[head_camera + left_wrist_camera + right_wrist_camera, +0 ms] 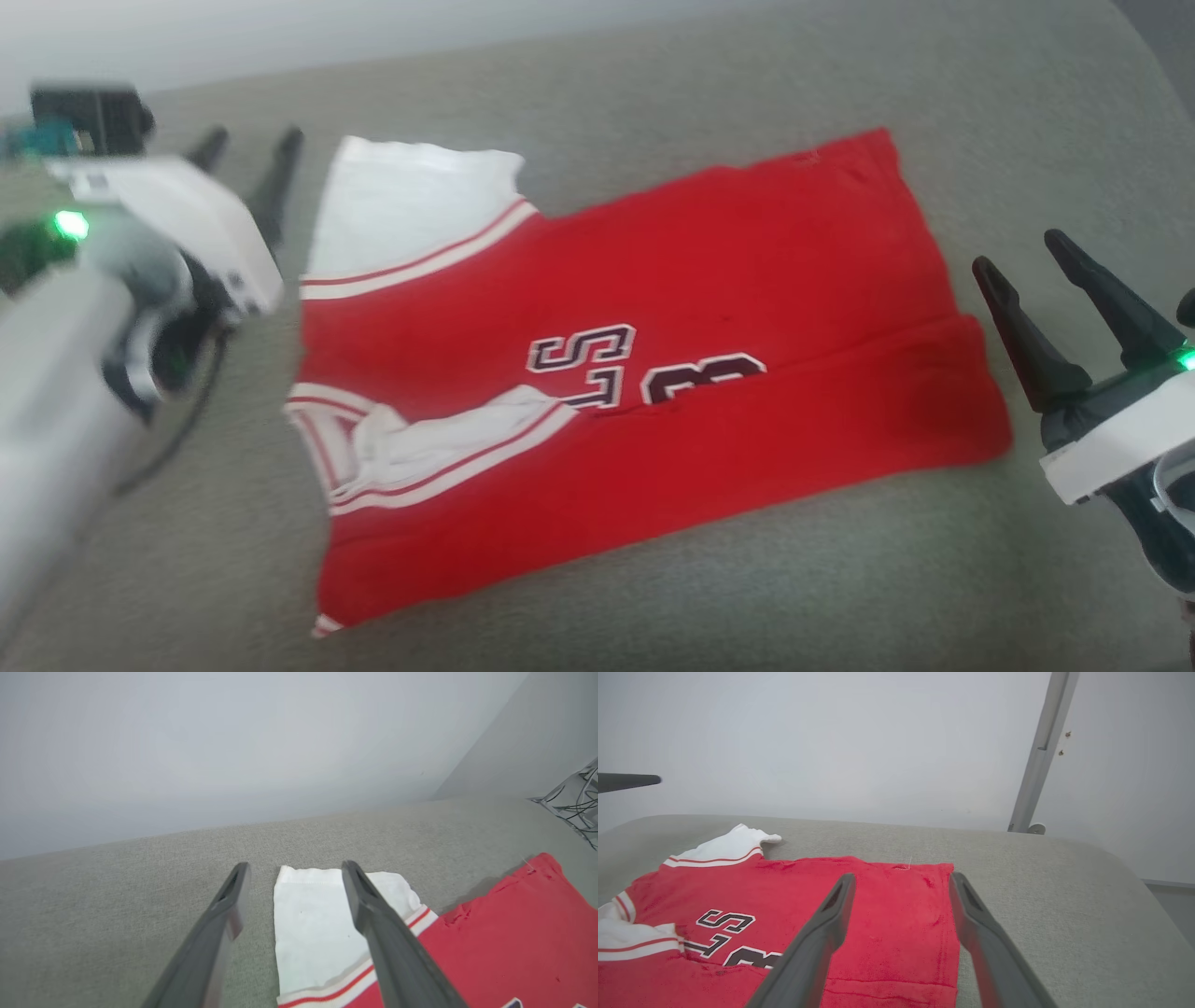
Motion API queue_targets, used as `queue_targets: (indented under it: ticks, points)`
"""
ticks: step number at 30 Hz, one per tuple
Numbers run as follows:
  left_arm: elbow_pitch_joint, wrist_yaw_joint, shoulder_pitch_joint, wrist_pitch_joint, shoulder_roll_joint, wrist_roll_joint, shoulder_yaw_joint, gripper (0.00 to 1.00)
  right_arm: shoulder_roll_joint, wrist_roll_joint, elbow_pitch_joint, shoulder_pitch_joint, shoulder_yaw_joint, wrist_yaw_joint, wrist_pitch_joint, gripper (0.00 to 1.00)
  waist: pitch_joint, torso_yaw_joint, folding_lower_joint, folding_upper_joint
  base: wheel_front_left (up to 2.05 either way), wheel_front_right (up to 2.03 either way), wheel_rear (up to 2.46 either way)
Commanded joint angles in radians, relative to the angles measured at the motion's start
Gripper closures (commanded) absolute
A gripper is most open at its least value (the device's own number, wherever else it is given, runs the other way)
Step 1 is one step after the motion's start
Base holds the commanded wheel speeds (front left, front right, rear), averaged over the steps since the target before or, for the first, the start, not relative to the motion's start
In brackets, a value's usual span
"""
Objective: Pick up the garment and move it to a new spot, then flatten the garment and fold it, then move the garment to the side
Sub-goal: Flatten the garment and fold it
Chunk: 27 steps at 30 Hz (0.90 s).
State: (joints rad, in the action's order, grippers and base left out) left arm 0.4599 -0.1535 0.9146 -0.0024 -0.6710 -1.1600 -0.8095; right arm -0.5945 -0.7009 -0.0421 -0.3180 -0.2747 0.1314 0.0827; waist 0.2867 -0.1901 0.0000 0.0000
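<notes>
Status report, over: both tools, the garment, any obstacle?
Left tool open, empty, near the white sleeve. Right tool open, empty, beside the hem. Red jersey T-shirt with white sleeves lies partly folded on grey fabric surface. No obstacle seen.

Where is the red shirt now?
In the head view the garment lies mid-picture on the grey padded surface, between the left hand and the right hand.

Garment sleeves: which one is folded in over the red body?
The nearer sleeve, lying across the chest by the letters; the farther sleeve sticks out flat beside the left gripper.
</notes>
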Motion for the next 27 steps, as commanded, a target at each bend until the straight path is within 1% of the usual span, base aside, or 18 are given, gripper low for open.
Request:
queue_targets:
  ticks: [1, 2, 6, 8, 10, 13, 15, 17, 19, 20, 21, 22, 23, 24, 27]
  points:
    - [0.030, 0.011, 0.031, 0.019, 0.007, 0.015, -0.007, 0.00, 0.006, -0.004, 0.003, -0.013, 0.003, -0.001, 0.009, 0.00, 0.037, -0.045, 0.0000, 0.0000, 0.00, 0.00, 0.00]
    - [0.116, 0.030, 0.103, 0.078, 0.027, 0.013, -0.015, 0.00, 0.014, -0.005, -0.001, -0.017, -0.002, -0.001, 0.015, 0.00, 0.057, -0.070, 0.0000, 0.0000, 0.00, 0.00, 0.00]
    - [0.276, 0.065, 0.232, 0.257, 0.055, 0.015, -0.055, 0.00, 0.021, -0.021, -0.002, -0.025, -0.019, -0.001, 0.025, 0.00, 0.101, -0.111, 0.0000, 0.0000, 0.00, 0.00, 0.00]
    - [0.344, 0.076, 0.287, 0.358, 0.065, 0.014, -0.076, 0.00, 0.016, -0.029, -0.002, -0.038, -0.030, -0.001, 0.027, 0.00, 0.121, -0.130, 0.0000, 0.0000, 0.00, 0.00, 0.00]
    - [0.405, 0.072, 0.336, 0.453, 0.071, 0.013, -0.094, 0.00, 0.014, -0.036, -0.004, -0.047, -0.037, -0.001, 0.034, 0.00, 0.139, -0.147, 0.0000, 0.0000, 0.00, 0.00, 0.00]
    - [0.476, 0.082, 0.389, 0.601, 0.072, 0.027, -0.134, 0.00, 0.011, -0.046, -0.010, -0.065, -0.056, -0.001, 0.041, 0.00, 0.163, -0.167, 0.0000, 0.0000, 0.00, 0.00, 0.00]
    - [0.503, 0.103, 0.416, 0.679, 0.076, 0.024, -0.155, 0.00, 0.008, -0.049, -0.013, -0.075, -0.070, -0.001, 0.045, 0.00, 0.175, -0.174, 0.0000, 0.0000, 0.00, 0.00, 0.00]
    - [0.524, 0.122, 0.429, 0.739, 0.087, 0.012, -0.165, 0.00, 0.001, -0.056, -0.017, -0.080, -0.080, -0.001, 0.050, 0.00, 0.183, -0.177, 0.0000, 0.0000, 0.00, 0.00, 0.00]
    - [0.537, 0.133, 0.436, 0.757, 0.099, 0.009, -0.169, 0.00, -0.005, -0.060, -0.024, -0.083, -0.085, -0.001, 0.053, 0.00, 0.191, -0.174, 0.0000, 0.0000, 0.00, 0.00, 0.00]
    - [0.539, 0.141, 0.444, 0.756, 0.103, 0.015, -0.172, 0.37, -0.009, -0.064, -0.027, -0.087, -0.088, -0.001, 0.054, 0.00, 0.194, -0.173, 0.0000, 0.0000, 0.00, 0.00, 0.00]
    - [0.543, 0.146, 0.449, 0.751, 0.108, 0.020, -0.174, 0.53, -0.014, -0.067, -0.029, -0.094, -0.090, -0.001, 0.054, 0.00, 0.197, -0.171, 0.0000, 0.0000, 0.00, 0.00, 0.00]
    - [0.546, 0.154, 0.453, 0.748, 0.115, 0.016, -0.172, 0.89, -0.020, -0.070, -0.032, -0.104, -0.092, -0.001, 0.049, 0.00, 0.200, -0.168, 0.0000, 0.0000, 0.00, 0.00, 0.00]
    - [0.549, 0.165, 0.455, 0.758, 0.122, 0.006, -0.170, 1.00, -0.026, -0.075, -0.033, -0.114, -0.096, -0.001, 0.039, 0.00, 0.204, -0.165, 0.0000, 0.0000, 0.00, 0.00, 0.00]
    - [0.553, 0.177, 0.456, 0.768, 0.130, -0.001, -0.168, 1.00, -0.031, -0.078, -0.035, -0.131, -0.104, -0.001, 0.025, 0.00, 0.208, -0.163, 0.0000, 0.0000, 0.00, 0.00, 0.00]
    - [0.560, 0.187, 0.463, 0.765, 0.140, 0.001, -0.164, 1.00, -0.048, -0.086, -0.042, -0.178, -0.132, -0.001, -0.023, 0.00, 0.217, -0.155, 0.0000, 0.0000, 0.00, 0.00, 0.00]
